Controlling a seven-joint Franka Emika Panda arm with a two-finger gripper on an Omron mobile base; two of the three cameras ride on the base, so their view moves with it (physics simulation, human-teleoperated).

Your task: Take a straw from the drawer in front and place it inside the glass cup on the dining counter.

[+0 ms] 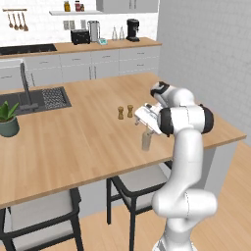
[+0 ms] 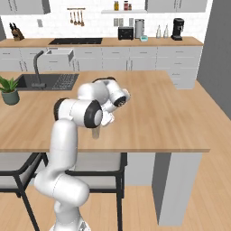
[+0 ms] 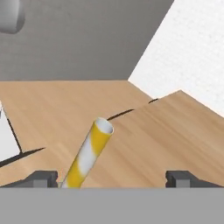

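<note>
Over the dining counter (image 1: 88, 142), near its front edge, gripper (image 3: 111, 178) fingers spread wide and holding nothing, straw (image 3: 87, 156) leaning beside the left finger above the glass cup (image 1: 146, 139); risk: pulling away crooked could brush the straw and tip cup or straw over

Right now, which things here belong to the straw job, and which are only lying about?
For the job:
- straw, between the open gripper fingertips
- glass cup
- dining counter

Lying about:
- two brown shakers
- potted plant
- sink faucet
- toaster
- coffee machine
</note>
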